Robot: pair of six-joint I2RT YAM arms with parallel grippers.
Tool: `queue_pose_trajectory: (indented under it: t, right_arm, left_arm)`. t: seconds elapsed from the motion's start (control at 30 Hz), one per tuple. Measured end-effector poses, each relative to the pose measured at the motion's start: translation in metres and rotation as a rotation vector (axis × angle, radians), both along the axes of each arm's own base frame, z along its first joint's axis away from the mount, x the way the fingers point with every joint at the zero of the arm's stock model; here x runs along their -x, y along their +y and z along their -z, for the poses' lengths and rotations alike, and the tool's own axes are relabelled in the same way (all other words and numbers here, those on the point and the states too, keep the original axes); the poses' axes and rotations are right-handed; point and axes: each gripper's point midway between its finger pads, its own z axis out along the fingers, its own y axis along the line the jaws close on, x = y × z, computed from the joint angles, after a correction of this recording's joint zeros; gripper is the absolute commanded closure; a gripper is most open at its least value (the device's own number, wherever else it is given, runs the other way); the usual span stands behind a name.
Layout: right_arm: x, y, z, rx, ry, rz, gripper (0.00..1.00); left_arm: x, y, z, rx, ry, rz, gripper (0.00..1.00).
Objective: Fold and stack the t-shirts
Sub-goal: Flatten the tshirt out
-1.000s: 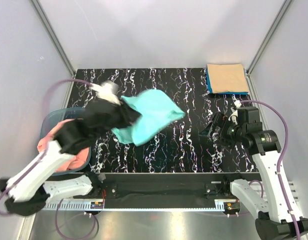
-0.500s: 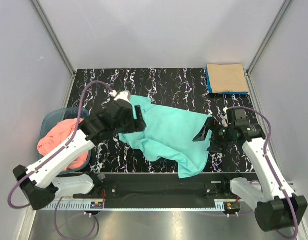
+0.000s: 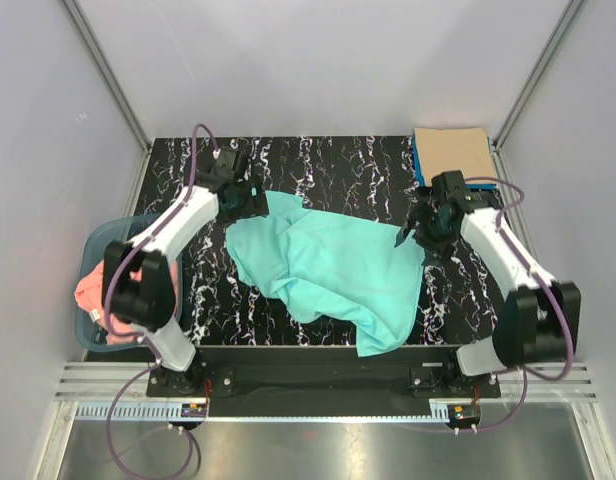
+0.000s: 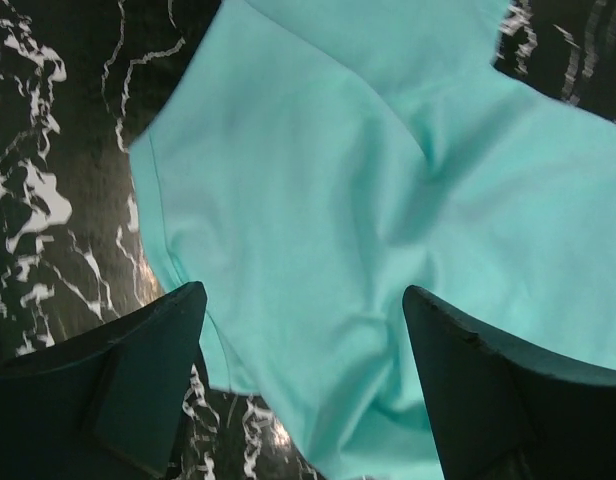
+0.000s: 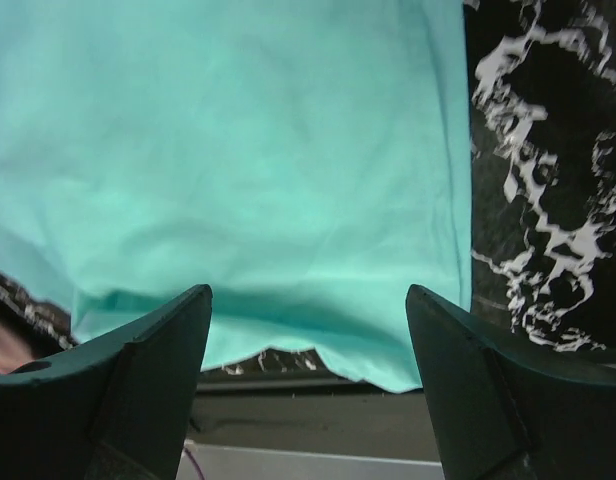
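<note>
Both arms have reached back — left claw [image 4: 303, 295] and right claw [image 5: 308, 292] gape apart over the turquoise-green t-shirt [image 3: 333, 270]; the left arm [image 3: 173, 235] half hides the salmon pink t-shirt [image 3: 88, 290].

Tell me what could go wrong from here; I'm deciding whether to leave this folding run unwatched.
The turquoise-green t-shirt lies rumpled with overlapping creases, so the open left fingers and right fingers may pinch extra layers and fold it crooked. Its near corner reaches the front edge of the table; a pull toward the arms could slide the cloth off.
</note>
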Motion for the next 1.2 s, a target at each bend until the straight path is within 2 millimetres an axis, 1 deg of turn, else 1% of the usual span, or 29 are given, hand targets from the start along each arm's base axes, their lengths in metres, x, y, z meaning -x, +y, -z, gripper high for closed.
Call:
queue_pose_trajectory:
  t: [0.07,0.13,0.2,0.27,0.3,0.33,0.43,0.57,0.7,0.77,0.87,0.97,1.0,1.07,1.1,1.13,1.2]
  right_arm:
    - [-0.017,-0.006,0.008,0.038,0.02,0.018,0.14]
    - [-0.033,-0.012,0.018,0.061,0.045,0.038,0.16]
    - [-0.044,-0.022,0.029,0.081,0.071,0.065,0.22]
    - [-0.054,-0.031,0.038,0.095,0.099,0.083,0.26]
    - [-0.06,-0.035,0.044,0.105,0.113,0.091,0.29]
    - [-0.065,-0.038,0.047,0.11,0.119,0.095,0.3]
    - [-0.084,-0.044,0.058,0.119,0.135,0.104,0.29]
    - [-0.104,-0.045,0.07,0.126,0.142,0.098,0.27]
    - [-0.123,-0.049,0.082,0.149,0.146,0.097,0.27]
    - [-0.131,-0.05,0.088,0.156,0.151,0.098,0.27]
    - [-0.136,-0.053,0.098,0.171,0.166,0.102,0.28]
    - [-0.134,-0.054,0.104,0.181,0.186,0.101,0.31]
    - [-0.133,-0.055,0.106,0.183,0.192,0.099,0.33]
    - [-0.132,-0.055,0.109,0.184,0.201,0.097,0.36]
    - [-0.132,-0.056,0.111,0.185,0.205,0.095,0.4]
    - [-0.131,-0.056,0.113,0.185,0.21,0.093,0.44]
    - [-0.13,-0.056,0.115,0.187,0.216,0.087,0.52]
  left_arm:
    - [-0.015,0.009,0.02,-0.011,0.035,-0.009,0.21]
    - [-0.023,0.021,0.038,-0.018,0.07,-0.021,0.25]
    - [-0.029,0.034,0.054,-0.031,0.104,-0.03,0.28]
    - [-0.037,0.045,0.067,-0.048,0.126,-0.031,0.28]
    - [-0.043,0.05,0.07,-0.057,0.129,-0.028,0.28]
    - [-0.051,0.053,0.073,-0.064,0.126,-0.022,0.28]
    - [-0.071,0.054,0.082,-0.078,0.113,0.008,0.28]
    - [-0.086,0.047,0.093,-0.054,0.117,0.033,0.28]
    - [-0.089,0.042,0.109,-0.012,0.152,0.046,0.29]
    - [-0.089,0.041,0.115,0.004,0.17,0.044,0.31]
    - [-0.093,0.04,0.112,0.029,0.161,0.038,0.33]
    - [-0.092,0.04,0.113,0.043,0.168,0.035,0.41]
    - [-0.092,0.039,0.114,0.046,0.169,0.036,0.47]
    - [-0.092,0.038,0.115,0.054,0.173,0.033,0.55]
    - [-0.091,0.038,0.115,0.058,0.175,0.032,0.58]
    - [-0.091,0.037,0.116,0.063,0.178,0.032,0.68]
    - [-0.091,0.036,0.116,0.07,0.182,0.03,0.81]
